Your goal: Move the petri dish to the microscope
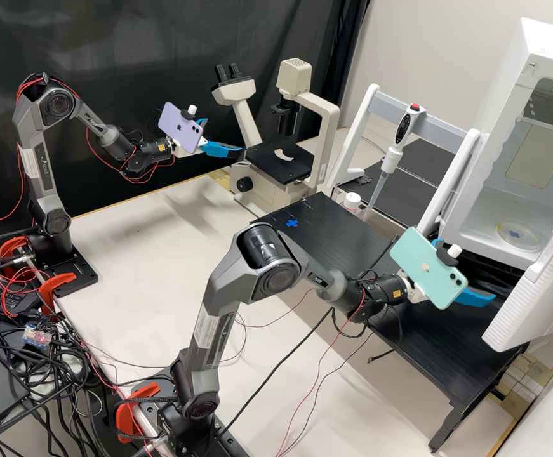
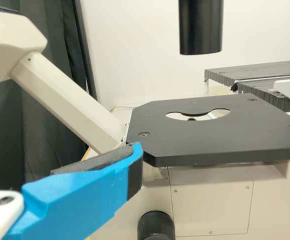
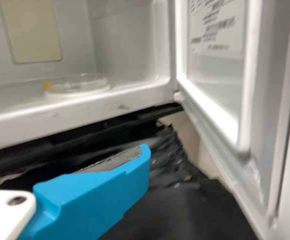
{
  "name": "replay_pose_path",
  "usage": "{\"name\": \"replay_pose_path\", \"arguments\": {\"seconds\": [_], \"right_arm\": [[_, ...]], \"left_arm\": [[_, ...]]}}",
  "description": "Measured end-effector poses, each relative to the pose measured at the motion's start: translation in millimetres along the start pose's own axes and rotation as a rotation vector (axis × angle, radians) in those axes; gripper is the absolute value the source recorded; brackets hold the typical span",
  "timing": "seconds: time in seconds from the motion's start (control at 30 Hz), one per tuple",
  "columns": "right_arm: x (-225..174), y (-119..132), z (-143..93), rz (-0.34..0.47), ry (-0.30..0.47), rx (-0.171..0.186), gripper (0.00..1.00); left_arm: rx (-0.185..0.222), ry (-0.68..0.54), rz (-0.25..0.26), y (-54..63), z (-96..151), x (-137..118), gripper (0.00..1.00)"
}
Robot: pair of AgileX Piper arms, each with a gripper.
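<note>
Petri dish point(image 1: 520, 235) flat, round face upward

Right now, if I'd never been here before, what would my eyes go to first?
Probably the mint-green phone on the right arm and the purple phone on the left arm. Next, perhaps, the white box at the high view's right, its door open and a clear round dish inside. The cream microscope stands toward the back.

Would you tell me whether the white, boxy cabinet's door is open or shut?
Open: the white plastic door stands swung away from the cabinet, and the clear, round petri dish shows inside.
</note>
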Motion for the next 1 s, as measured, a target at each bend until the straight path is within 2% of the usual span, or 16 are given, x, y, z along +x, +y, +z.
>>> {"name": "replay_pose_path", "arguments": {"seconds": [0.13,0.37,0.5,0.7,0.9,1.0], "right_arm": [[15.2,8.3,-6.6,0.026,-0.007,0.002,1.00],[36.6,20.3,-17.5,0.051,0.007,-0.014,1.00],[49.8,23.8,-25.2,0.061,0.017,-0.009,1.00],[75.5,8.1,-37.6,0.027,0.006,-0.031,1.00],[100.1,-6.8,-35.9,-0.011,-0.028,-0.066,1.00],[111.8,-7.4,-35.6,-0.007,-0.032,-0.062,1.00]], "left_arm": [[0.000,0.000,0.000,0.0,0.0,0.0,1.00],[0.000,0.000,0.000,0.0,0.0,0.0,1.00],[0.000,0.000,0.000,0.0,0.0,0.0,1.00],[0.000,0.000,0.000,0.0,0.0,0.0,1.00],[0.000,0.000,0.000,0.0,0.0,0.0,1.00],[0.000,0.000,0.000,0.0,0.0,0.0,1.00]]}}
